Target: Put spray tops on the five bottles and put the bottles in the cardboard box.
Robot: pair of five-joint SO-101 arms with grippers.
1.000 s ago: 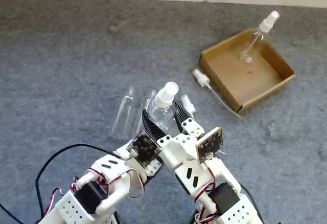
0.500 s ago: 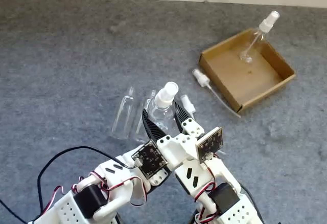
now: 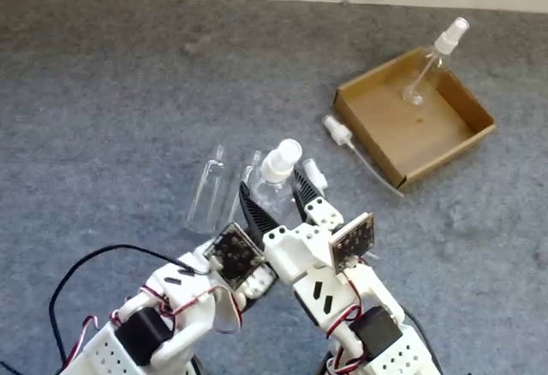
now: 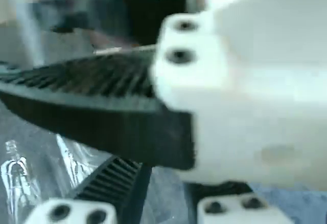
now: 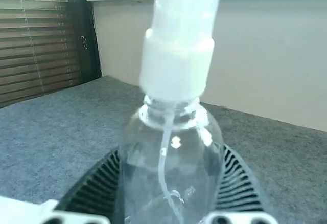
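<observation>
My right hand (image 3: 274,195) gripped the upright bottle (image 5: 171,152), spray top (image 3: 281,159) already on, well apart from the box (image 3: 428,135), so next I probably had to carry it there and release.

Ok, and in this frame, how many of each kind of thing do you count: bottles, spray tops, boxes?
Clear bottles: 4 (boxed bottle, held bottle in the right gripper, two lying bottles)
Spray tops: 4 (two fitted tops, two loose tops)
Cardboard box: 1
Total: 9
</observation>
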